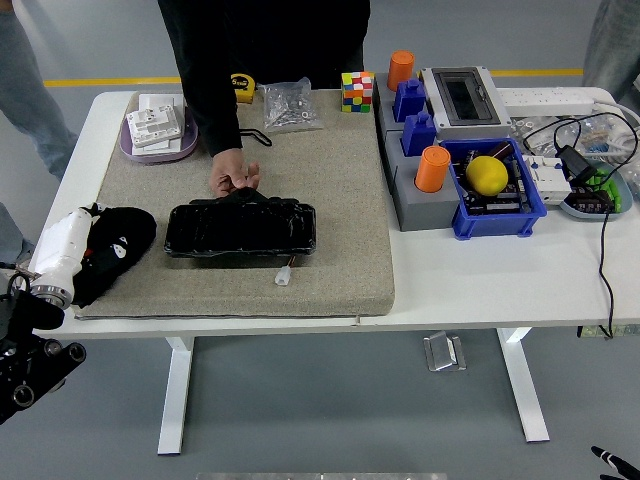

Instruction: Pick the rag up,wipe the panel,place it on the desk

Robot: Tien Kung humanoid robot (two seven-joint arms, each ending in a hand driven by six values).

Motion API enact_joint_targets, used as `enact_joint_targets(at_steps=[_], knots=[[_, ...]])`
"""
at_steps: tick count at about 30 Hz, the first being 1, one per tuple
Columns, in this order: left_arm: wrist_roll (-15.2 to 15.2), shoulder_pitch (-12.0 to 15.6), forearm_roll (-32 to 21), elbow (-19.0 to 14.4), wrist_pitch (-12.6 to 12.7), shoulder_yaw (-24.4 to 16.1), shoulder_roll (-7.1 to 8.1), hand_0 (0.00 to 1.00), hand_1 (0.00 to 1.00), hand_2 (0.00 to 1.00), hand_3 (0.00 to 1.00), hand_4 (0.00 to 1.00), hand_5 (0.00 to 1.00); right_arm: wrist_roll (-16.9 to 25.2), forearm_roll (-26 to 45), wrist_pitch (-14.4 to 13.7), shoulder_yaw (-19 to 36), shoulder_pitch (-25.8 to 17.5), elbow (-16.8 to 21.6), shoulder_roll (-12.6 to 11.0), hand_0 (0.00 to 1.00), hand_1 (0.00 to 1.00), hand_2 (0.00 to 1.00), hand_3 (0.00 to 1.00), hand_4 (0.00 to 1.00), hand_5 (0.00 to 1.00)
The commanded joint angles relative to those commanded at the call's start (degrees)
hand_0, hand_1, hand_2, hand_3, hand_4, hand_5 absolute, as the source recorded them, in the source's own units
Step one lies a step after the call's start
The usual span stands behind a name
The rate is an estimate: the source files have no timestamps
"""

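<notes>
The black panel (pixel 240 230) lies across the middle of the tan mat (pixel 330 180). A person's hand (pixel 234 181) rests on the panel's far edge and pins it. The black rag (pixel 118 245) lies crumpled at the mat's left edge, with my white left hand against its left side. My left hand (pixel 32 372) reaches in over the table's left edge, its fingers at the rag. Only a black tip of my right hand (pixel 612 463) shows at the bottom right corner, far from the table.
A purple dish with white boxes (pixel 157 130), a bag of screws (pixel 289 105) and a colour cube (pixel 357 91) stand along the mat's far edge. To the right are grey blocks with orange cups (pixel 433 168), a blue bin holding a yellow ball (pixel 487 175), and cables (pixel 603 230).
</notes>
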Motion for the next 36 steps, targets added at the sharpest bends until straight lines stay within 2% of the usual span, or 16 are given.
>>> enact_joint_targets(at_steps=[5, 6, 11, 12, 17, 23, 27, 30, 36], knots=[[0.1, 0.1, 0.7, -0.7, 0.0, -1.0, 0.15, 0.276, 0.226, 0.621, 0.548, 0.259, 0.002, 0.0, 0.0, 0.0, -0.1, 0.0, 0.0, 0.0, 0.770, 0.588, 0.709, 0.625, 0.998, 0.554], [0.1, 0.1, 0.8, -0.9, 0.0, -1.2, 0.20, 0.257, 0.192, 0.578, 0.513, 0.224, 0.002, 0.0, 0.0, 0.0, -0.1, 0.1, 0.0, 0.0, 0.772, 0.589, 0.709, 0.624, 0.998, 0.554], [-1.0, 0.0, 0.6, -1.8, 0.0, -2.0, 0.61, 0.257, 0.192, 0.578, 0.513, 0.224, 0.002, 0.0, -0.1, -0.1, 0.1, 0.1, -0.1, 0.1, 0.772, 0.589, 0.709, 0.624, 0.998, 0.554], [-1.0, 0.0, 0.7, -2.0, 0.0, -2.2, 0.70, 0.254, 0.191, 0.527, 0.471, 0.271, 0.002, 0.0, -0.1, -0.1, 0.1, 0.1, -0.1, 0.1, 0.771, 0.588, 0.709, 0.626, 0.998, 0.555], [0.1, 0.1, 2.1, -3.5, 0.0, -2.8, 1.28, 0.254, 0.191, 0.527, 0.471, 0.271, 0.002, 0.1, -0.3, -0.2, 0.1, 0.2, -0.1, 0.2, 0.771, 0.588, 0.709, 0.626, 0.998, 0.555], [5.5, 0.2, 7.5, -7.9, 0.0, -4.1, 2.18, 0.250, 0.187, 0.508, 0.457, 0.256, 0.002, 0.2, -0.2, -0.4, 0.0, 0.3, 0.0, 0.0, 0.771, 0.588, 0.709, 0.626, 0.998, 0.556], [10.1, -0.4, 12.4, -12.4, -0.4, -4.9, 2.55, 0.250, 0.187, 0.509, 0.463, 0.253, 0.002, 0.2, -0.2, -0.3, -0.1, 0.3, -0.1, -0.1, 0.771, 0.589, 0.710, 0.626, 0.998, 0.557], [11.4, -0.8, 14.0, -13.7, -0.3, -5.1, 1.93, 0.243, 0.185, 0.511, 0.466, 0.250, 0.002, 0.3, -0.2, -0.3, -0.2, 0.2, -0.2, 0.0, 0.771, 0.588, 0.709, 0.626, 0.998, 0.559], [12.8, -0.7, 15.5, -14.1, 0.0, -5.0, -0.47, 0.238, 0.181, 0.512, 0.465, 0.246, 0.002, 0.3, -0.2, -0.1, -0.5, -0.1, -0.3, 0.2, 0.770, 0.589, 0.709, 0.625, 0.998, 0.560]])
